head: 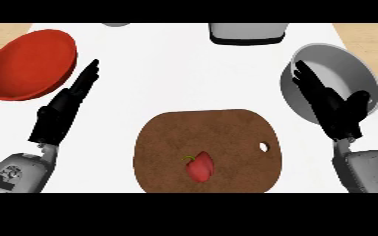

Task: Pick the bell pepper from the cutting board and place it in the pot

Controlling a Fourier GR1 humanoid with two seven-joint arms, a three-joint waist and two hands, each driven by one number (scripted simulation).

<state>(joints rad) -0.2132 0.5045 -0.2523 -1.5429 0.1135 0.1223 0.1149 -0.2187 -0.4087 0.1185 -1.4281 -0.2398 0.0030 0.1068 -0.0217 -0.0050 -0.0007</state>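
Near the front edge of the worktop [184,70], the pepper [200,166] lies on its side on the board [221,135], low and a little left of the board's middle, untouched. Neither hand holds anything. The left hand [65,105] shows at the left side with fingers straight, pointing past the right side of the red plate [33,65]. The right hand [332,105] is at the right edge, fingers straight or relaxed, partly in front of the pot [332,70].

Risks, as I judge them: the pepper is small, rounded and glossy red with a short green stem, so fingers closing off-centre could squeeze it sideways and send it rolling across the board. The board is a flat, rounded brown slab with a wood-like grain and a small hole near its right edge; it offers no lip to stop a roll. The pot is grey, metallic-looking, with tall walls and sits at the worktop's right edge, so a low carry could knock the pepper or fingers against its rim. The plate is a smooth shallow disc at the left edge, a similar red to the pepper. A grey container [247,31] sits at the rear edge, well apart from the likely path.
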